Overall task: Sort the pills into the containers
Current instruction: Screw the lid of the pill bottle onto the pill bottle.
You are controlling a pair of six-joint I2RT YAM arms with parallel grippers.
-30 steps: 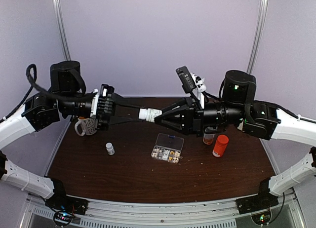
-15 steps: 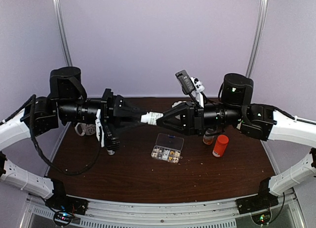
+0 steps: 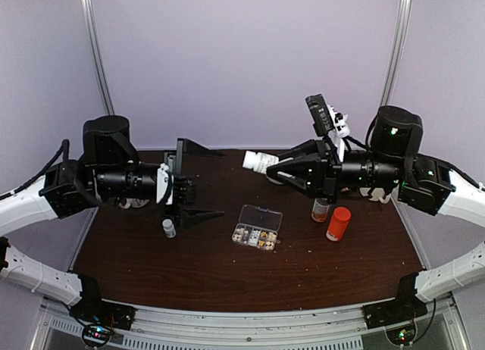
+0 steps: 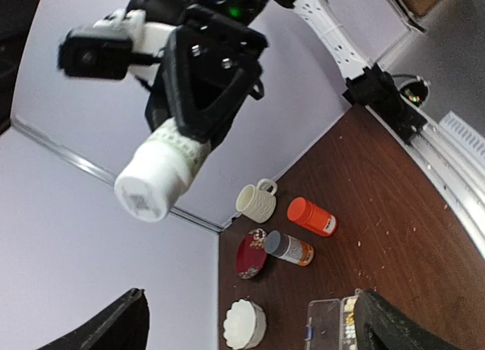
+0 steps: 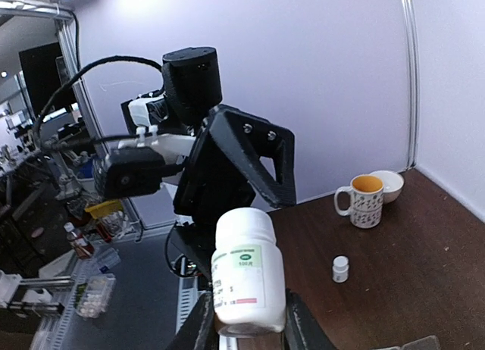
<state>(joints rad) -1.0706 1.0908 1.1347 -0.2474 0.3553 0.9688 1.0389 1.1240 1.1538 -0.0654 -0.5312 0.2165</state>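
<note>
While left gripper (image 3: 221,182) gapes empty, right gripper (image 3: 273,168) clamps white bottle (image 5: 246,236) — label (image 5: 244,265) reads "100".

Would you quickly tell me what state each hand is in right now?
Left hand: open, holding nothing.
Right hand: closed on the white bottle.

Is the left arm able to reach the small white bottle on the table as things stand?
Probably yes: the left hand is open and empty, and the small white bottle stands on the table well below it with nothing between them.
</note>
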